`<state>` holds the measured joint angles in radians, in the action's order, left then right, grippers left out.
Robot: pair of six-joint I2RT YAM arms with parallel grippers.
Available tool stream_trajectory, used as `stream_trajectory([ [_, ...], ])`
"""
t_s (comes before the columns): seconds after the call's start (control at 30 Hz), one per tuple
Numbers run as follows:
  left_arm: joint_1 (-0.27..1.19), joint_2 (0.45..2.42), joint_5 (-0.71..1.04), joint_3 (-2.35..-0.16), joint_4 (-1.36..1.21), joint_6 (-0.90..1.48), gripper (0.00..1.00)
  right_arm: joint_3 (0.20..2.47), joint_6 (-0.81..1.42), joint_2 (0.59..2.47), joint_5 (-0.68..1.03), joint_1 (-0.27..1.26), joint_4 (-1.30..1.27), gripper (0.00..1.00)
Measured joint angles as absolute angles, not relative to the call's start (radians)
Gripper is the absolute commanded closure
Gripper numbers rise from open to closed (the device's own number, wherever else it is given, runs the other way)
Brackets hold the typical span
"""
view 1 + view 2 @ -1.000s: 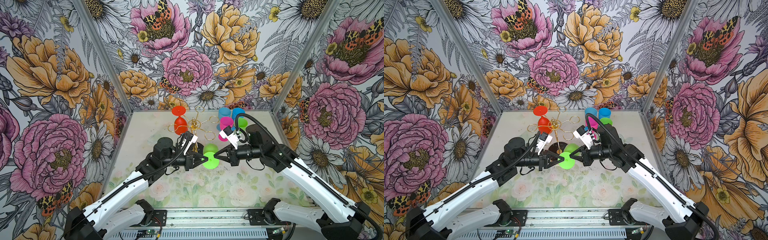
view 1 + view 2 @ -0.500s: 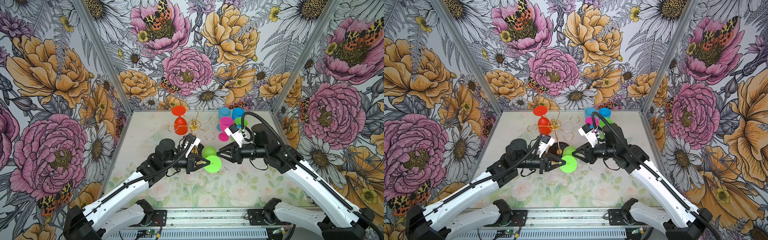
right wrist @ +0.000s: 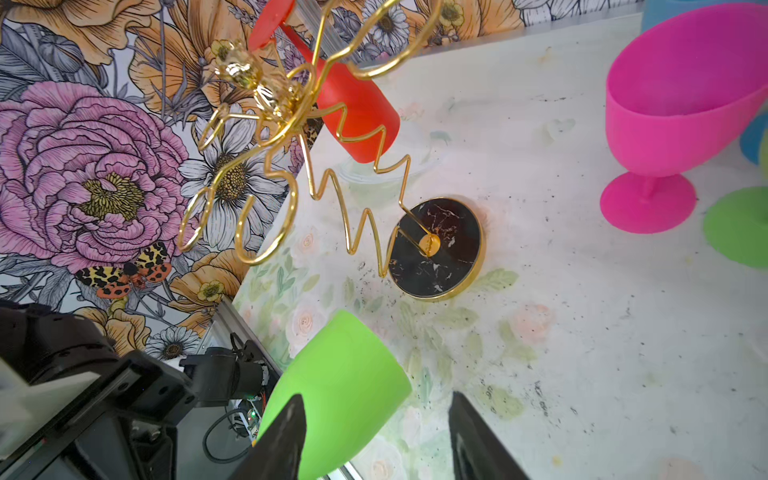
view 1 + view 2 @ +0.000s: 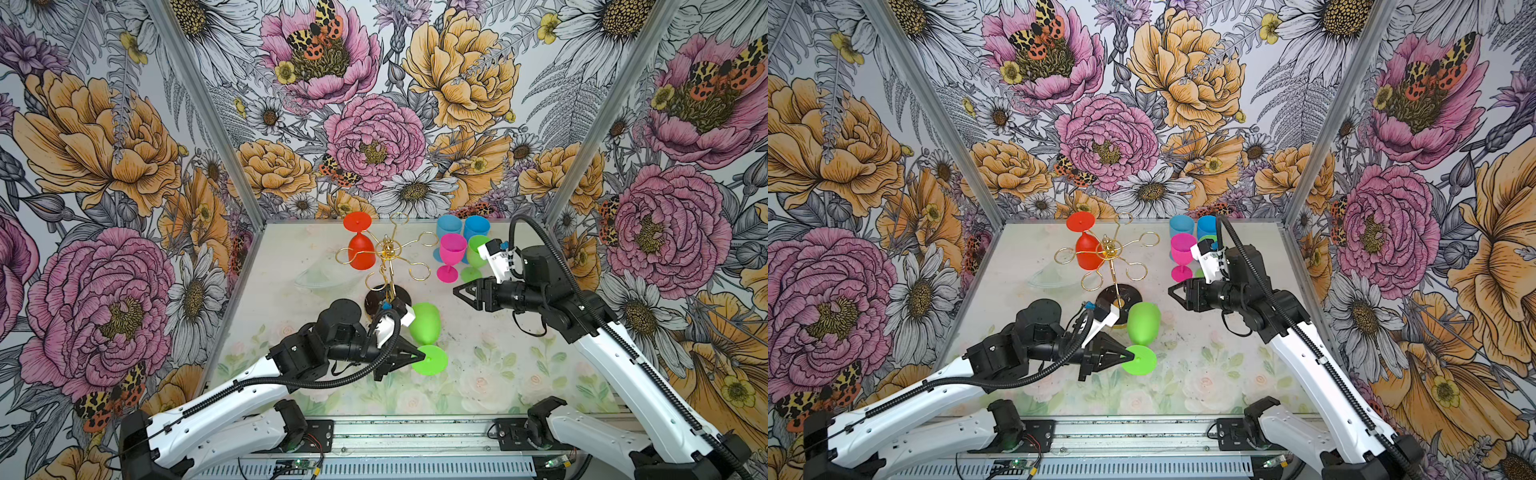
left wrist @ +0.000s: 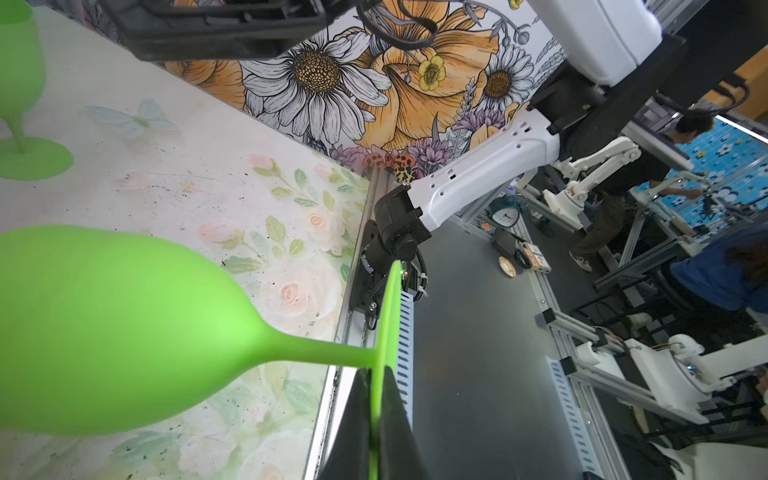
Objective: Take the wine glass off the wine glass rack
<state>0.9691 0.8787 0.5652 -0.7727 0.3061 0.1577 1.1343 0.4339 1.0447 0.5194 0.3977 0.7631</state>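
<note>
Green wine glass [image 4: 424,328] clear of gold wire rack [image 4: 387,249] (upright, black-based)

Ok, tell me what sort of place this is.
Most likely a robotics lab's test cell: flower-printed wall panels box in a small floral tabletop, two white robot arms are mounted on a grey metal rail, and the left wrist view shows more white arms on framed benches with people working.

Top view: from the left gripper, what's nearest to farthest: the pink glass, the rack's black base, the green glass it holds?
1. Green glass, its foot pinched in the left gripper.
2. Rack's black base, just behind it.
3. Pink glass, standing back right.
</note>
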Motion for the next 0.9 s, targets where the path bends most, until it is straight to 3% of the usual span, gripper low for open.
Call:
stream_trajectory([
  [0.5, 1.234, 0.899, 0.079, -0.772, 0.448, -0.341, 1.0, 1.171, 0.437, 1.163, 0.522, 0.391, 0.812, 0.41],
  [0.9, 1.394, 0.957, -0.314, -0.738, 0.45, -0.67, 1.0, 1.206, 0.437, 1.222, 0.645, 0.391, 0.813, 0.42],
])
